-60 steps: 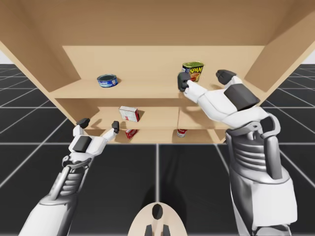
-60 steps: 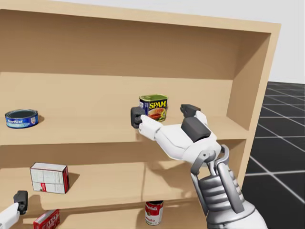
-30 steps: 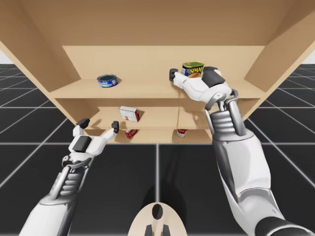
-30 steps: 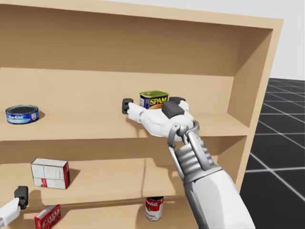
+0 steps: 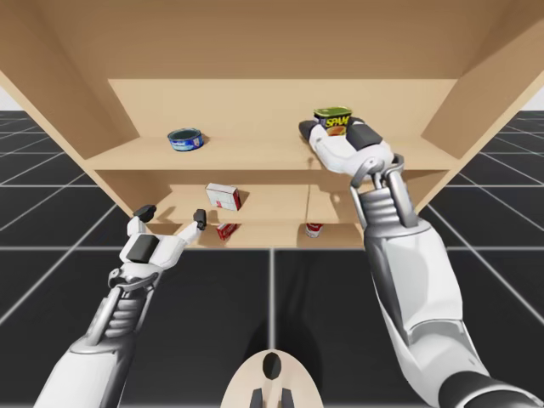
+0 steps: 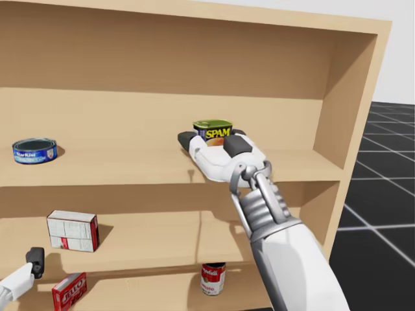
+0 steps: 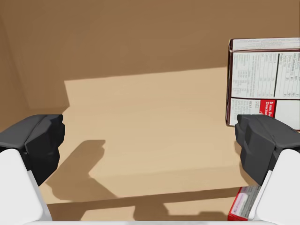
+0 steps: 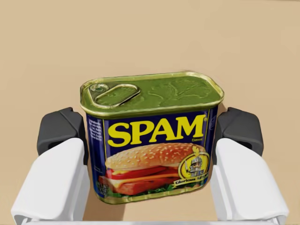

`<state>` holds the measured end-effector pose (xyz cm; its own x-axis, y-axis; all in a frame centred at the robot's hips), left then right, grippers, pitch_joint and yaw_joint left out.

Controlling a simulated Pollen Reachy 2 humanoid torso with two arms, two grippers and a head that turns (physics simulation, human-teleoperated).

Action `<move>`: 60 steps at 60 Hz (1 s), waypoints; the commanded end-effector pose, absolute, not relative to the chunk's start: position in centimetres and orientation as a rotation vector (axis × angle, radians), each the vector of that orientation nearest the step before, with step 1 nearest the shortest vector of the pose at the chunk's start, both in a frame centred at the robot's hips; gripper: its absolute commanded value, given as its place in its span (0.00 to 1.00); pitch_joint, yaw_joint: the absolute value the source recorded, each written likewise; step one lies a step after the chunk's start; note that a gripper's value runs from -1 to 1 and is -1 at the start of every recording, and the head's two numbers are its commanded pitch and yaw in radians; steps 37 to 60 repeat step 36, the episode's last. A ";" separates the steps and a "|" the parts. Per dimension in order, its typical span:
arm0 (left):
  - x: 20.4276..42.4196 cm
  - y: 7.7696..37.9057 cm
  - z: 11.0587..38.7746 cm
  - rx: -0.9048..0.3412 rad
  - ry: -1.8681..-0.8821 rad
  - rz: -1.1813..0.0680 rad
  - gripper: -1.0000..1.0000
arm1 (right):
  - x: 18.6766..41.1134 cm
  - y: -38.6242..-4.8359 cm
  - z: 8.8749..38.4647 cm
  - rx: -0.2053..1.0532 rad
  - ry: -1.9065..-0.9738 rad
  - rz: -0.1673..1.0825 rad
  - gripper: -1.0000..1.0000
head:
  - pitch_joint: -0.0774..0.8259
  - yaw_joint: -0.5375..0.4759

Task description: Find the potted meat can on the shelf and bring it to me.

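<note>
Potted meat can (image 8: 152, 140), blue-sided with a green lid, stands upright on the top board of the shelf (image 5: 255, 155), at about one o'clock in the high view. It is gripped by my right hand (image 8: 150, 130), whose dark pads (image 8: 61, 131) press its two sides. At about nine o'clock my left hand (image 7: 152, 140) hangs spread wide before the middle board, with a white and red box (image 7: 265, 79) just ahead of one finger, and farther up, at eleven o'clock, a flat round blue tin (image 5: 185, 139) sits on the top board.
</note>
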<state>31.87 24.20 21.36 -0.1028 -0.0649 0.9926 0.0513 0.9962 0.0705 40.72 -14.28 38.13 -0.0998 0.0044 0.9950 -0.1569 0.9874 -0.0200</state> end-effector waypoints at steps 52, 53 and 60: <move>31.9 24.2 21.4 0.008 -1.671 -0.090 0.00 | 24.7 -15.1 40.8 0.083 -1.766 0.180 1.00 | 0.31 0.34; 31.9 24.2 21.4 0.008 -1.671 -0.090 0.00 | 24.7 -15.1 40.8 0.083 -1.766 0.180 1.00 | 0.31 0.34; 31.9 24.2 21.4 0.008 -1.671 -0.090 0.00 | 24.7 -15.1 40.8 0.083 -1.766 0.180 1.00 | 0.31 0.34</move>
